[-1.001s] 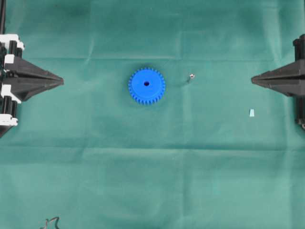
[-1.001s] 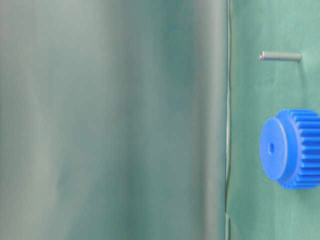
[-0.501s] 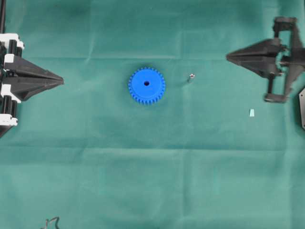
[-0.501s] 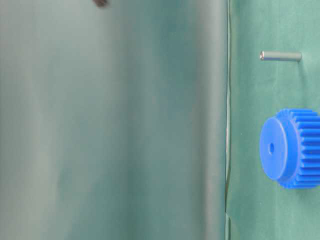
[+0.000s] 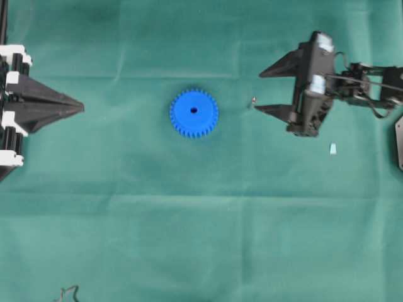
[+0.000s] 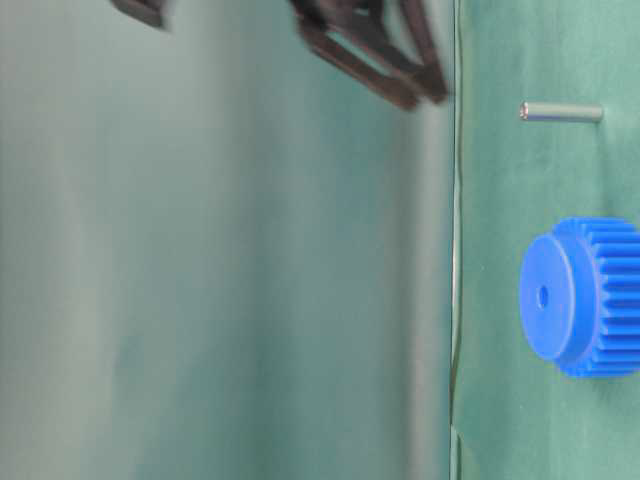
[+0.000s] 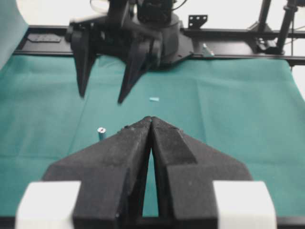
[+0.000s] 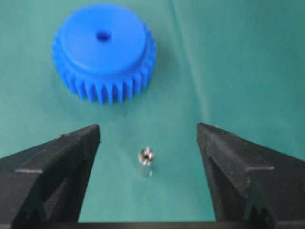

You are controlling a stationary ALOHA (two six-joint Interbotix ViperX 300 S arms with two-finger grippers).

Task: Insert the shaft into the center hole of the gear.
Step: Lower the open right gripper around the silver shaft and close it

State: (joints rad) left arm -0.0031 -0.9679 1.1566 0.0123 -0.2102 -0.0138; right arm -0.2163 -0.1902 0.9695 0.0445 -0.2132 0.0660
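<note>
gear (image 5: pixel 194 113): bright blue all over, little teeth around the rim
center hole (image 5: pixel 193 110): dark dot
shaft (image 8: pixel 145 161): silvery grey, paler tip
cloth (image 5: pixel 189 220): plain dark green, faint creases
wedge (image 5: pixel 332 148): pale blue
right gripper (image 5: pixel 257 91): black
left gripper (image 5: pixel 82 107): black, white blocks behind it

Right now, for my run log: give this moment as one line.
right end effector: open, approaching shaft | left end effector: shut | gear: hole empty

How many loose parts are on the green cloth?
3. The blue gear lies near the middle, the small metal pin stands just right of it, and a pale blue wedge lies farther right. Nothing seems hidden.
</note>
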